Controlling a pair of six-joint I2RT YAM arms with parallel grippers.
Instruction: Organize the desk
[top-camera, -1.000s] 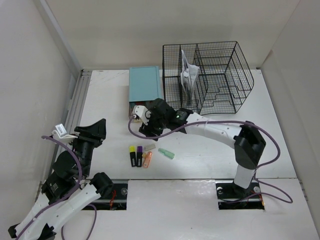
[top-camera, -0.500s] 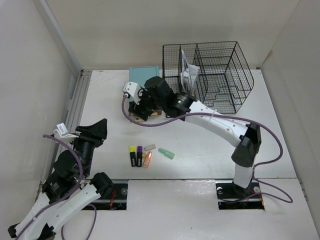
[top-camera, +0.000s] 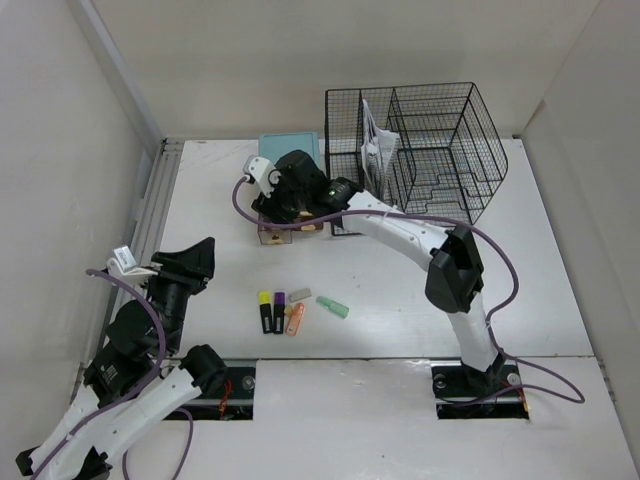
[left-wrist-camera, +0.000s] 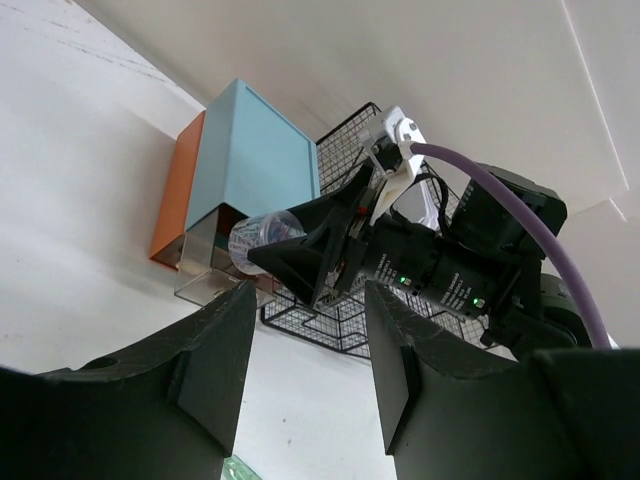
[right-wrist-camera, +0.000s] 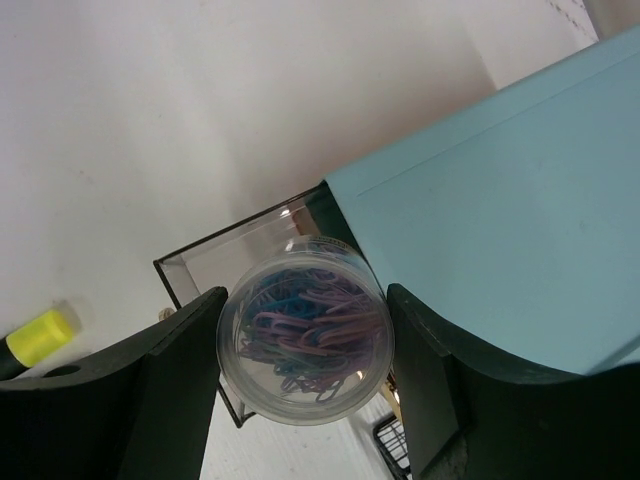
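Against white walls, saw the desk (top-camera: 390, 335) spanning everything, rigid and fixed. Found the right gripper (right-wrist-camera: 305, 300) clamped mid-wall on a tub of paper clips (right-wrist-camera: 305, 340), judged light, stiff, slick, over the far-left drawer (right-wrist-camera: 195, 268); left gripper (left-wrist-camera: 305, 300) parted, empty.

Back wall (top-camera: 300, 60): you face a plain off-white panel, matte and bare, closing the far side.
Left wall (top-camera: 55, 150): the same pale panel slants in on your left and meets the far one at a light corner strip (top-camera: 120, 70).
Right wall (top-camera: 600, 100): a matching panel on your right, slightly shaded.
Tabletop (top-camera: 570, 230): you work on a flat matte-white rectangle boxed in by these three panels.
Rail (top-camera: 160, 195): grey metal runs along the tabletop's left edge.
Light: even and diffuse, so the shadows you see are soft and short.
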